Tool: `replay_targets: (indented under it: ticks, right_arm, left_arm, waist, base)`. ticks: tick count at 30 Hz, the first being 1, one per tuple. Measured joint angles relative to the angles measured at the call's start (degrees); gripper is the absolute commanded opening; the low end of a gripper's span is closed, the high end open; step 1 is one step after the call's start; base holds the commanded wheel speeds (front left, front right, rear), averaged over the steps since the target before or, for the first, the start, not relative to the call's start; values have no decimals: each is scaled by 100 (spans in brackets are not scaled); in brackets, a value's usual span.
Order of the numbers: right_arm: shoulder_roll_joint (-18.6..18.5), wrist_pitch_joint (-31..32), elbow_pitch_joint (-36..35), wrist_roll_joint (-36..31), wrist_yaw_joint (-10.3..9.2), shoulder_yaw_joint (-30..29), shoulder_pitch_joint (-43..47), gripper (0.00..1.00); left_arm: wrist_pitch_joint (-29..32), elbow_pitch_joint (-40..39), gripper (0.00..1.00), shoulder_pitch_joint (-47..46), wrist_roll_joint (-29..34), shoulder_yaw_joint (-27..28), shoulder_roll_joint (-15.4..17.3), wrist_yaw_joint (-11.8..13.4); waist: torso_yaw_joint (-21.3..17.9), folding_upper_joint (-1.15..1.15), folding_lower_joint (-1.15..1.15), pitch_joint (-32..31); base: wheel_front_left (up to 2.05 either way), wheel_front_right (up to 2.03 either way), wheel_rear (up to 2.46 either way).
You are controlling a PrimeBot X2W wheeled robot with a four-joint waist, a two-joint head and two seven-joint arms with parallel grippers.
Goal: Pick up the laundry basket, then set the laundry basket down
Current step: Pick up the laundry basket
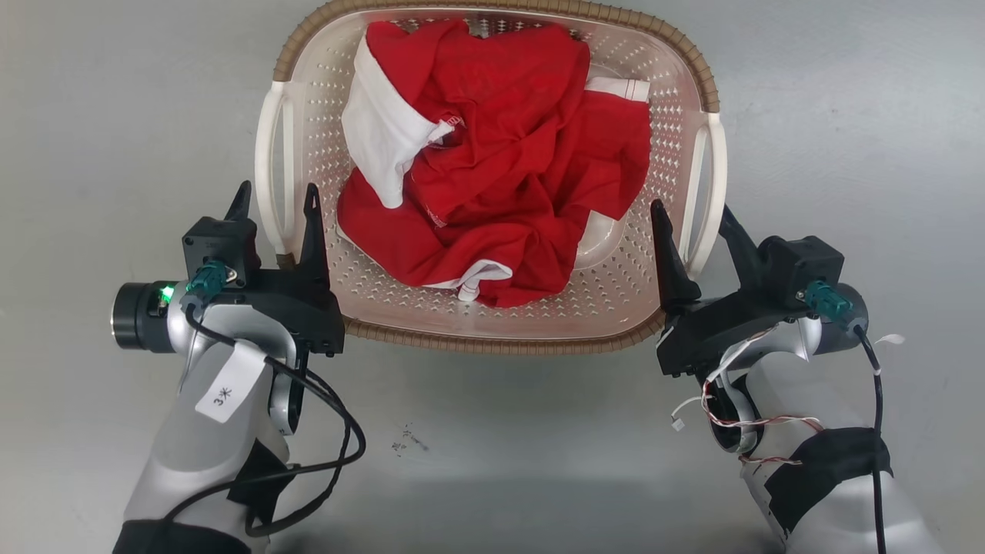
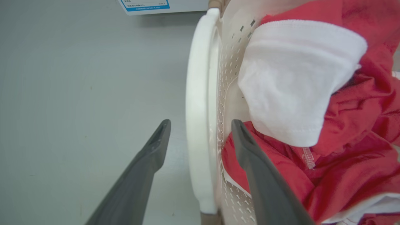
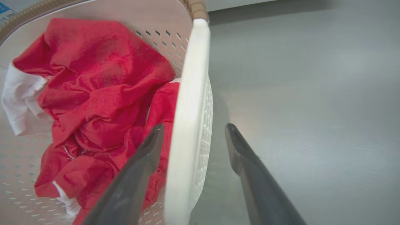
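Left hand and right hand gape astride the laundry basket; tag — "3".

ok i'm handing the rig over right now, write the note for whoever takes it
Basket: looks to be resting on the grey floor, red and white clothes inside.
Left gripper: open, astride the left handle, not clamped.
Right gripper: open, astride the right handle.
Done: both arms lined up on the handles.
Left: close, lift, set down, unless this is already the release; can't tell.
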Motion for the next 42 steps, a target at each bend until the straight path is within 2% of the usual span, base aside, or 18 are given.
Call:
replay_targets:
  ticks: [9,10,11,15,16,22,24,26,29,31,34,36,38,40,41,42]
  right_arm:
    - [-7,0,214,342,-100,219,-169,100]
    - [-8,0,237,367,-101,246,-196,100]
    - [-8,0,252,402,-101,271,-224,100]
    - [-9,0,332,480,-144,383,-270,100]
    - [-9,0,374,499,-146,408,-298,100]
    - [-10,0,494,642,-194,542,-488,95]
    - [-10,0,547,673,-196,583,-507,88]
    - [-10,0,603,691,-201,620,-541,83]
    - [-10,0,625,740,-202,672,-603,77]
    - [-10,0,661,779,-226,711,-604,75]
    - [-10,0,717,800,-245,755,-623,70]
    - [-10,0,769,834,-252,782,-674,63]
    - [-21,0,792,847,-258,811,-707,49]
    - [-34,0,806,891,-296,859,-708,41]
    - [-31,0,817,901,-301,882,-714,32]
    - [-32,0,834,914,-302,898,-726,10]
  left_arm:
    - [0,403,100,-201,-1,-71,-33,-148]
    - [0,450,95,-204,-2,-83,-36,-154]
    - [0,492,95,-208,-3,-91,-37,-200]
    - [1,653,48,-310,-13,-160,-56,-261]
    - [0,675,43,-333,-18,-178,-60,-302]
    - [0,846,33,-432,-46,-216,-66,-350]
    - [0,890,28,-454,-66,-222,-65,-353]
    - [0,950,20,-495,-77,-230,-65,-397]
    - [0,995,13,-547,-108,-247,-65,-413]
    - [-1,1021,12,-553,-125,-248,-60,-446]
    - [-8,1059,2,-595,-125,-268,-63,-452]
    - [-8,1099,0,-633,-131,-283,-59,-453]
    - [-9,1118,0,-639,-163,-312,-53,-472]
    - [-10,1127,0,-640,-196,-366,-33,-494]
    - [-24,1133,0,-642,-223,-385,-32,-494]
    - [-26,1139,0,-643,-242,-401,-27,-494]
  waist:
    - [39,0,0,47]
    - [41,0,0,50]
    - [43,0,0,52]
    - [46,0,0,59]
    - [45,0,0,61]
    - [34,0,0,68]
    - [26,0,0,67]
    - [17,0,0,65]
    - [3,0,0,63]
    - [-7,0,0,62]
    - [-21,0,0,63]
    - [-30,0,0,63]
    - [-37,0,0,62]
    - [-50,0,0,60]
    - [-57,0,0,57]
    - [-64,0,0,52]
  base:
    - [0,0,0]
    - [0,0,0]
    - [0,0,0]
    - [0,0,0]
    - [0,0,0]
    - [0,0,0]
    - [0,0,0]
    - [0,0,0]
    - [0,0,0]
    - [0,0,0]
    - [0,0,0]
    - [0,0,0]
    - [0,0,0]
    - [0,0,0]
    - [0,0,0]
    - [0,0,0]
